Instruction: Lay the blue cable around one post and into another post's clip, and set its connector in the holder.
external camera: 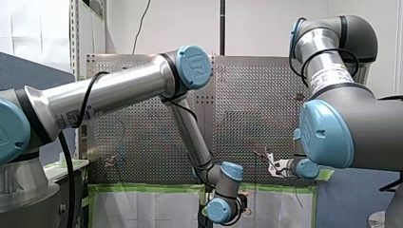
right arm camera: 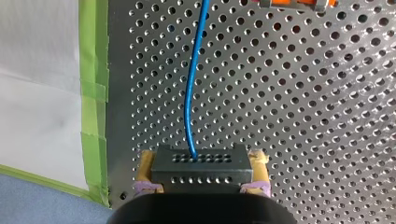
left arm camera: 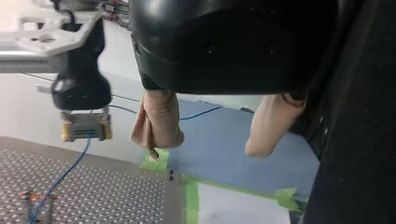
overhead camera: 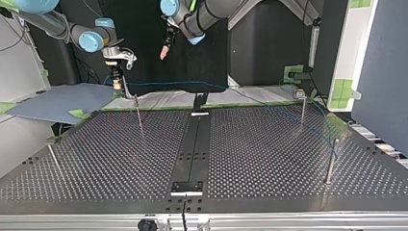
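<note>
Across the dark perforated worktop [overhead camera: 144, 159], edged with green tape [right arm camera: 93, 70] and with white sheeting [right arm camera: 42, 93] beyond it, thin posts [overhead camera: 331, 163] stand well apart. Above the far edge, at the top view's left, my left arm's jaws hang spread wide, with their beige pads [left arm camera: 159, 119] apart from the cable. Just beside them my right arm's jaws pinch the dark connector [right arm camera: 201, 173] between yellow pads [right arm camera: 145, 163], and the blue cable [right arm camera: 189, 102] leaves it ahead of them, running over the holes toward the posts at the top view's right.
</note>
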